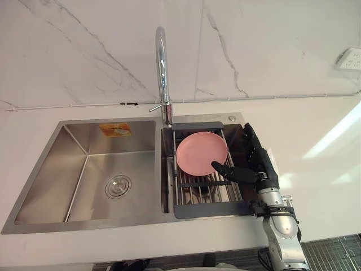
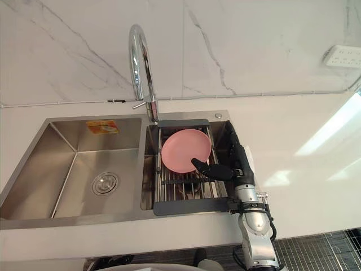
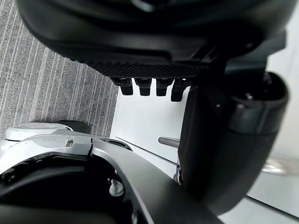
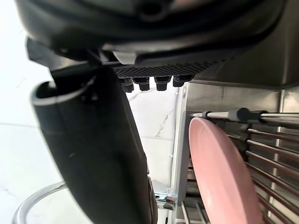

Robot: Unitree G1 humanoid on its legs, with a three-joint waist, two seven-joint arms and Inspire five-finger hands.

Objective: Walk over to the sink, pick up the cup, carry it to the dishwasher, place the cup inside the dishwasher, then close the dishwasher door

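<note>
I stand at the sink (image 1: 56, 169) and judge that I am in the reach-and-grasp step. What waits for me is not a cup but a pink plate (image 1: 201, 151). It leans tilted in the rack (image 1: 206, 210) that fills the right basin, a little right of the frame's centre and just below the faucet (image 1: 162, 73).

My right hand (image 1: 255, 166) lies along the rack's right edge. Its fingers (image 1: 252, 141) are straight and close together, pointing toward the top of the frame, and they hold nothing. My thumb (image 1: 224, 168) is spread wide toward the plate's lower right rim, but I cannot tell whether it touches.

To do this well, I should slide the fingers behind the plate and bring the thumb onto its front face. I should pinch near the rim rather than push the plate flat. It looks thin and smooth, so a shallow pinch could slip. The rack wires sit close, so I should lift straight up before swinging out over the table (image 1: 316, 186).

My left hand (image 3: 154, 51) hangs relaxed and empty in its own wrist view.
</note>
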